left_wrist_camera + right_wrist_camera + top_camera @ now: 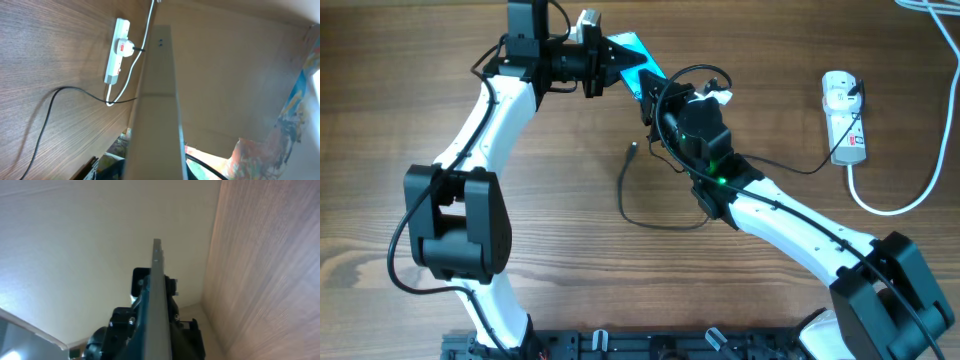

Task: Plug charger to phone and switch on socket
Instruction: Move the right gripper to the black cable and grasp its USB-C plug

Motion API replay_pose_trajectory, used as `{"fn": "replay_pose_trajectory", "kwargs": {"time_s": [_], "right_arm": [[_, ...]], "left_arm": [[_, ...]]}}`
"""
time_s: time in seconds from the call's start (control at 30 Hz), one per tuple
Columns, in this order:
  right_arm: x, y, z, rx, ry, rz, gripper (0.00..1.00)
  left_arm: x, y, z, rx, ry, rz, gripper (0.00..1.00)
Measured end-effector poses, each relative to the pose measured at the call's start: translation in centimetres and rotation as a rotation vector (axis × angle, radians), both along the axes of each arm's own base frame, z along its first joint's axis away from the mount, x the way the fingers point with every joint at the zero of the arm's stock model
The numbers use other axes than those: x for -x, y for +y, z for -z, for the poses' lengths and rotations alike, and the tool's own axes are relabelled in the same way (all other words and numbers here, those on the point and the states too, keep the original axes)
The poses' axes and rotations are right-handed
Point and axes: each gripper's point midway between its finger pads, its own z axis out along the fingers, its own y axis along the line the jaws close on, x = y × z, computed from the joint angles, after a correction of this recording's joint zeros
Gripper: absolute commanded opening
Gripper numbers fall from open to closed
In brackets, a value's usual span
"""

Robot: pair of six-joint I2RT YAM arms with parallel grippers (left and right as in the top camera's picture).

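Left gripper (612, 55): closed on one end of the phone (635, 50), which it holds off the table (560, 220).
Right gripper (655, 95): at the phone's other end; its jaw gap cannot be made out.
Phone: seen edge-on in both wrist views, teal face visible from overhead.
Charger (625, 195): loops loosely on the table, with its small connector lying free below the phone and its plug in the socket (844, 125).
Socket: well to the right, white cable (910, 195) attached.
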Motion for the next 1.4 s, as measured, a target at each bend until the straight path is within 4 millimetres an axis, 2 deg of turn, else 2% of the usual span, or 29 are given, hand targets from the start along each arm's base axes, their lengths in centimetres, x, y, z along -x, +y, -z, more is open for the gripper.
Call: {"fn": "replay_pose_trajectory", "kwargs": {"time_s": [0.13,0.27,0.33,0.4,0.57,0.63,0.67,0.7,0.8,0.87,0.9,0.97,1.0,1.03,1.07,1.1,1.13,1.17,1.27,1.3,1.37,1.4], "right_arm": [[0.3,0.0,1.5,0.038,0.052,-0.009,0.56],[1.0,-0.4,4.3,0.131,0.152,-0.015,0.65],[1.4,-1.6,6.3,0.248,0.201,-0.004,0.7],[1.6,-3.4,8.3,0.394,0.228,-0.004,0.71],[2.1,-6.4,11.0,0.812,0.18,-0.127,0.86],[2.8,-6.5,11.7,0.924,0.158,-0.208,0.88],[3.0,-6.1,11.8,0.974,0.119,-0.272,0.93],[3.4,-5.2,11.7,1.025,0.06,-0.366,0.93],[5.6,-4.8,12.8,1.106,0.082,-0.551,0.93],[6.4,-4.4,11.8,1.141,0.084,-0.65,0.9],[6.1,-3.8,10.3,1.149,0.055,-0.679,0.88],[5.6,-2.7,7.5,1.155,0.006,-0.725,0.83],[4.9,-1.8,6.1,1.154,-0.027,-0.752,0.76],[4.4,-1.2,5.7,1.148,-0.039,-0.764,0.67],[4.4,-0.7,6.0,1.142,-0.029,-0.796,0.62],[4.3,-0.3,6.6,1.133,-0.017,-0.823,0.62],[4.3,0.2,7.8,1.126,0.003,-0.862,0.63],[4.5,0.5,9.5,1.118,0.041,-0.898,0.71],[4.9,0.7,13.4,1.111,0.129,-0.962,0.71],[5.0,0.6,14.3,1.111,0.15,-0.969,0.68],[4.9,0.7,15.6,1.099,0.193,-0.963,0.36],[4.6,0.8,16.2,1.093,0.2,-0.955,0.27]], "left_arm": [[-0.4,0.1,0.3,-0.02,-0.018,-0.018,0.04],[-0.5,0.6,2.0,-0.093,-0.035,-0.045,0.04],[-0.3,1.5,3.5,-0.153,-0.018,-0.063,0.04],[-0.3,3.3,4.7,-0.206,0.002,-0.092,0.04],[-0.3,9.5,7.7,-0.358,0.024,-0.167,0.04],[-0.1,11.0,8.3,-0.395,0.019,-0.176,0.04],[0.1,11.8,8.7,-0.413,0.024,-0.177,0.04],[0.2,13.1,9.0,-0.433,0.022,-0.186,0.04],[0.0,16.0,9.2,-0.451,0.017,-0.231,0.04],[-0.2,18.4,9.3,-0.457,0.026,-0.277,0.04],[-0.2,20.2,9.4,-0.46,0.038,-0.312,0.04],[0.0,21.6,9.5,-0.462,0.059,-0.341,0.04],[0.3,22.1,9.6,-0.462,0.078,-0.346,0.04],[0.4,22.4,9.7,-0.462,0.083,-0.351,0.04],[0.5,22.3,9.7,-0.464,0.082,-0.348,0.04],[0.6,22.3,9.7,-0.464,0.083,-0.343,0.04],[0.7,22.2,9.7,-0.465,0.085,-0.337,0.04],[0.8,22.0,9.8,-0.466,0.085,-0.33,0.04],[0.9,21.5,9.8,-0.466,0.086,-0.319,0.04],[0.9,21.3,9.8,-0.466,0.084,-0.313,0.04],[0.9,20.8,9.8,-0.466,0.082,-0.303,0.04],[0.9,20.6,9.8,-0.466,0.081,-0.298,0.04]]}}
